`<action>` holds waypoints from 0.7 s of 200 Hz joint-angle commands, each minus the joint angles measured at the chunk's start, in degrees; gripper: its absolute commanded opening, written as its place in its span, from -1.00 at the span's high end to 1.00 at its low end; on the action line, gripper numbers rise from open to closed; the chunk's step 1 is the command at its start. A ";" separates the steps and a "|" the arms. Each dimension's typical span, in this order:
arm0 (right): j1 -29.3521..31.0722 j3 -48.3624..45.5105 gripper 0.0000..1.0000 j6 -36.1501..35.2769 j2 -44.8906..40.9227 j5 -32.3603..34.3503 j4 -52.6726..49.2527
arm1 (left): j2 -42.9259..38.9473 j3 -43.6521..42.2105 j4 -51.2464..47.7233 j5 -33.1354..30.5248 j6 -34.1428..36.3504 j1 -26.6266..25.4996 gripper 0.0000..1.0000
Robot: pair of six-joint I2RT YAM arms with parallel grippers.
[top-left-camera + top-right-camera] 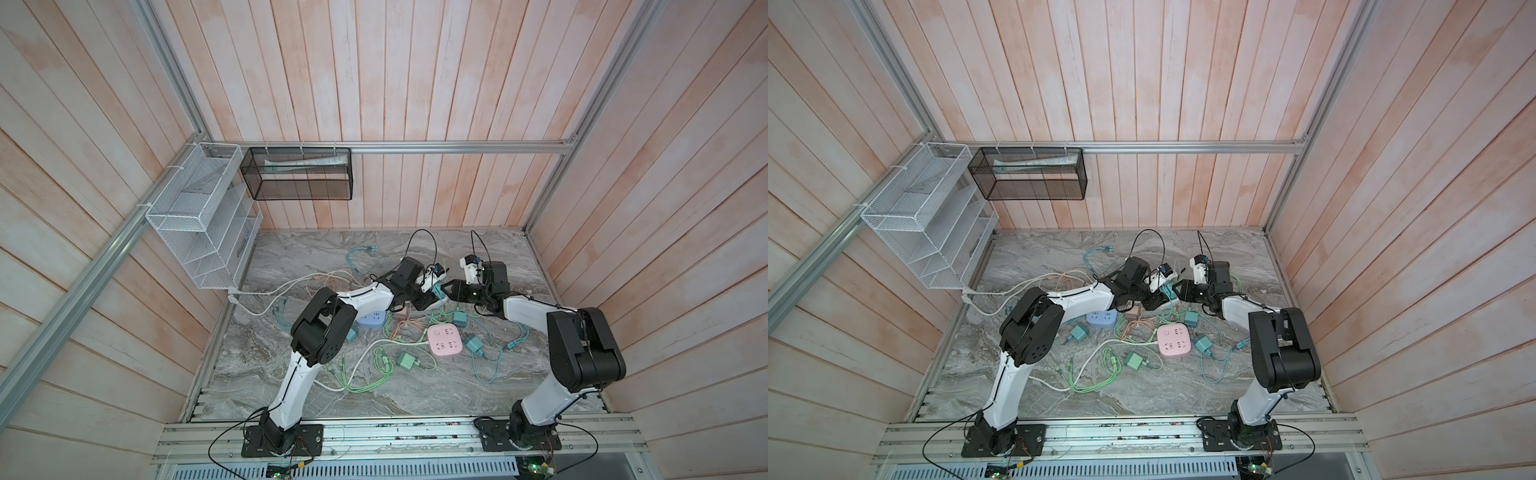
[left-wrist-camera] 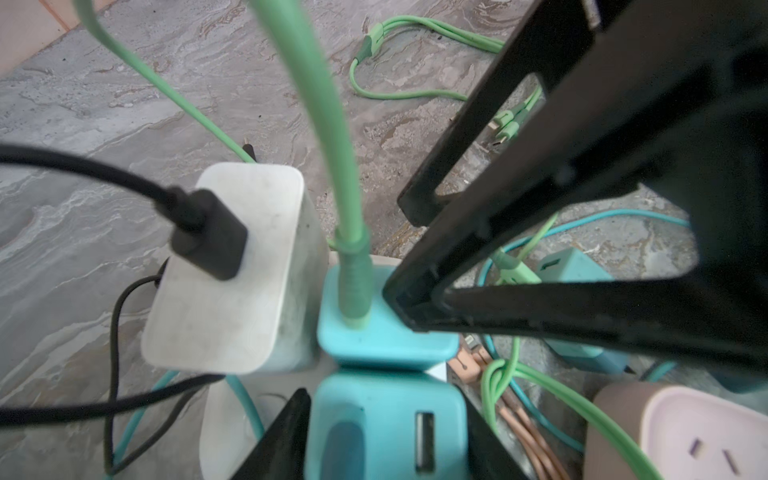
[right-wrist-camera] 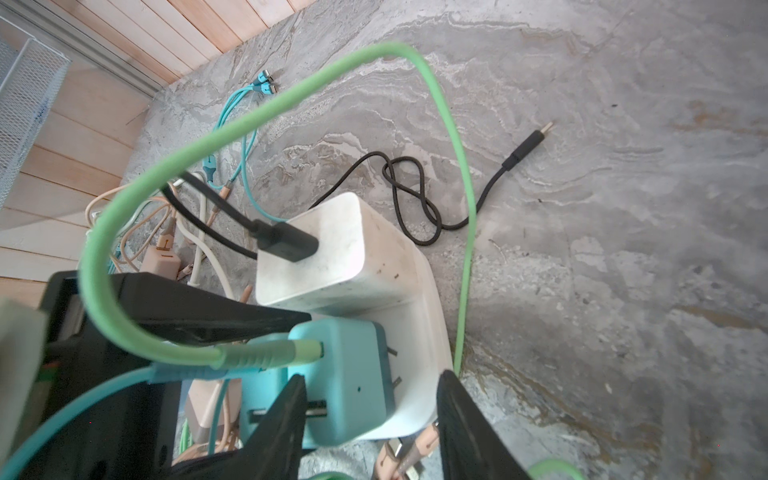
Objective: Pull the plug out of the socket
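Teal plug (image 2: pixel 374 409) gripped by left end effector (image 2: pixel 383 390), right end effector (image 3: pixel 371 374) grip unclear

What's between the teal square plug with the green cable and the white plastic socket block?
Two bare metal prongs span the gap from teal plug to white socket block, seen in the right wrist view.

Both top views look steeply down from high above the counter (image 1: pixel 311 249), taking it in whole. Each wrist camera hangs very close to the white charger (image 2: pixel 232 270), from different sides, sharing it and the teal plug (image 3: pixel 345 374).
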 commanded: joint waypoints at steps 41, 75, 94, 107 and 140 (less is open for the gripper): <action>-0.17 0.14 0.05 -0.60 0.76 -0.15 -1.98 | 2.62 1.81 -2.07 -0.85 1.09 -0.52 -0.03; -0.20 0.14 0.07 -0.68 0.79 -0.01 -2.24 | 2.53 1.81 -1.61 -0.99 0.74 -0.50 0.14; -0.20 -0.12 0.09 -0.65 0.52 0.50 -2.40 | 2.62 2.04 -1.50 -1.27 0.64 -0.58 0.26; 0.02 -0.15 0.12 -1.07 0.43 1.21 -3.12 | 2.40 2.04 -1.22 -1.88 0.40 -0.67 0.34; 0.83 -0.45 0.16 -2.06 0.82 2.68 -5.05 | 0.79 0.81 1.39 -1.74 -1.10 -0.76 0.48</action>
